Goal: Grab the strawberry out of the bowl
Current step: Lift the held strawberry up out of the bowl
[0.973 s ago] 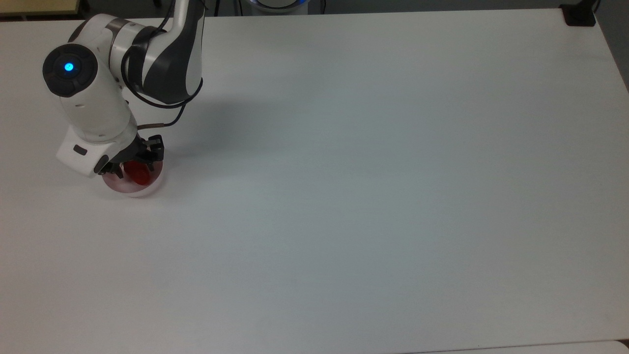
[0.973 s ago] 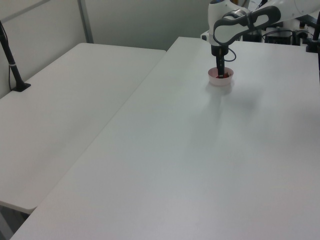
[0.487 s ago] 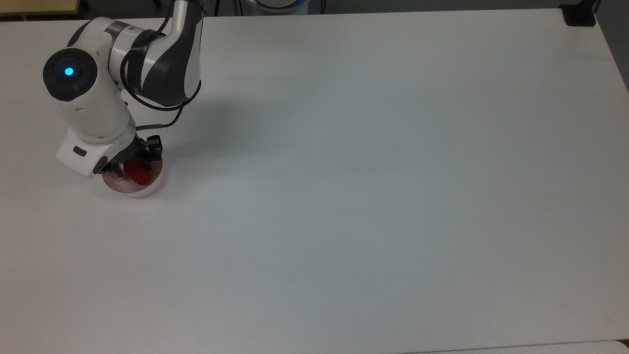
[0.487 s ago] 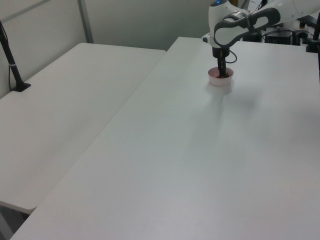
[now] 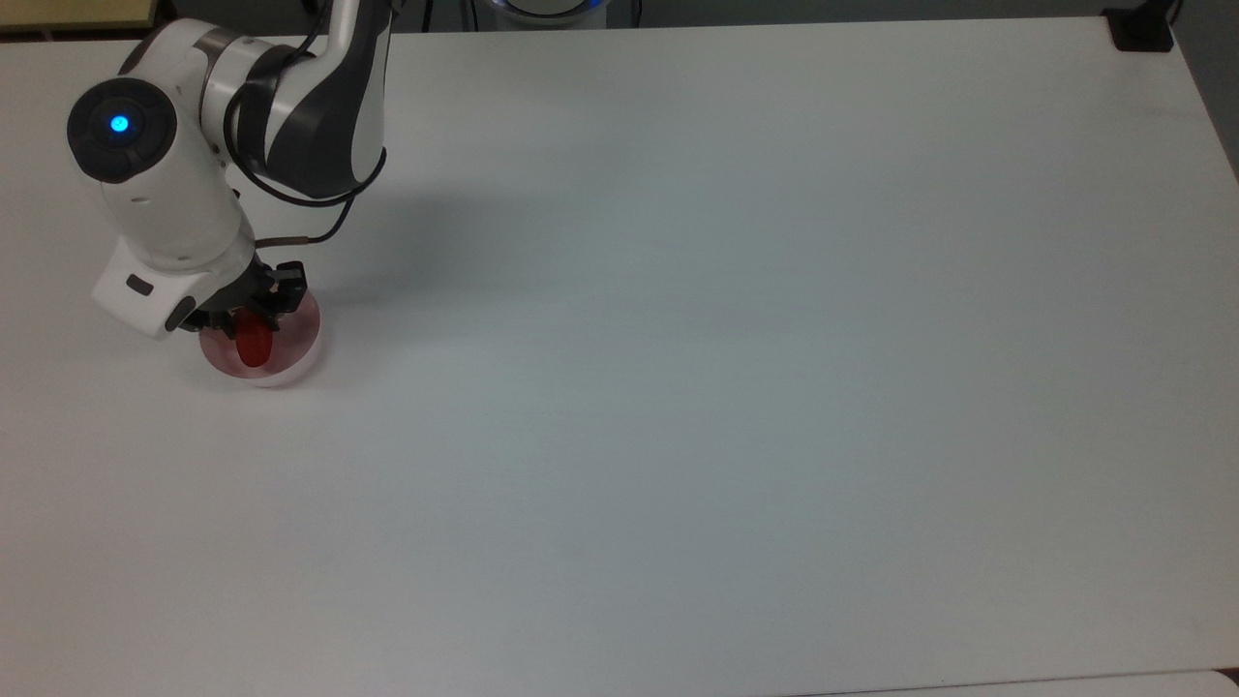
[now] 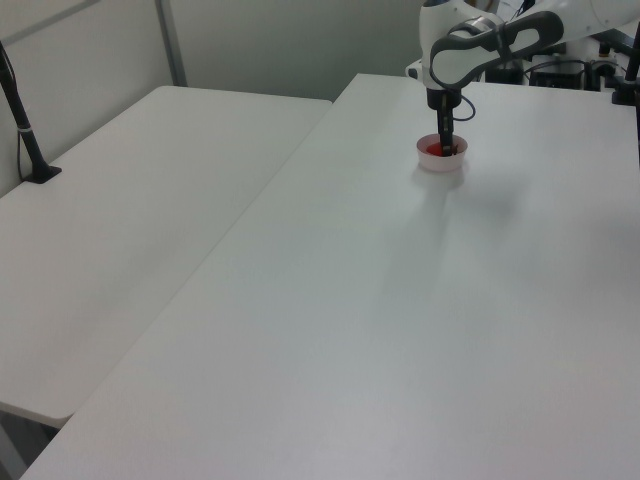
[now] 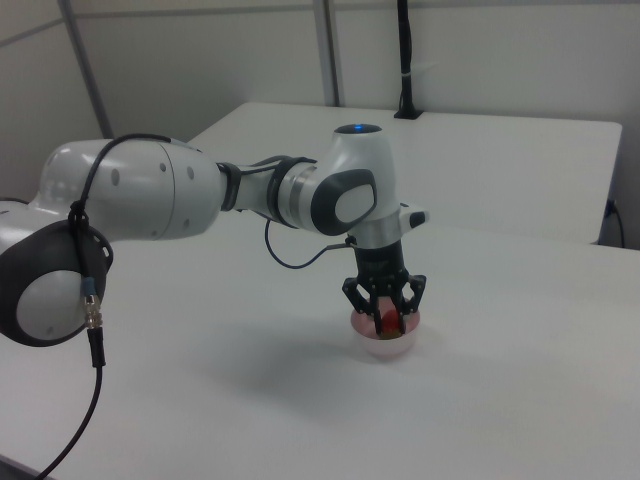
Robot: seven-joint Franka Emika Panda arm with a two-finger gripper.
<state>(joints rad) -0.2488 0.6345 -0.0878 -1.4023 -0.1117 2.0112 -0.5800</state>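
A pale pink bowl (image 5: pixel 290 360) stands near the top view's left edge, also seen as the bowl (image 6: pixel 441 163) and the bowl (image 7: pixel 385 344). The red strawberry (image 5: pixel 255 345) hangs lengthwise inside the bowl, held at its upper end. My gripper (image 5: pixel 248 316) reaches down into the bowl and is shut on the strawberry (image 7: pixel 387 321). In the right view the gripper (image 7: pixel 386 316) has its dark fingers closed around the fruit inside the bowl. The left view shows the gripper (image 6: pixel 445 146) upright over the bowl with the strawberry (image 6: pixel 433 150) red beside it.
The bowl sits on a large white table (image 5: pixel 736 368). A second white table (image 6: pixel 130 210) adjoins at the left view's left. Black posts (image 5: pixel 1140 29) (image 6: pixel 22 120) are clamped at table edges. The arm's cable (image 5: pixel 310 218) loops above the bowl.
The arm has shifted toward the top view's upper left. The strawberry has moved with the gripper and turned from slanted to lengthwise, showing more red in the left view.
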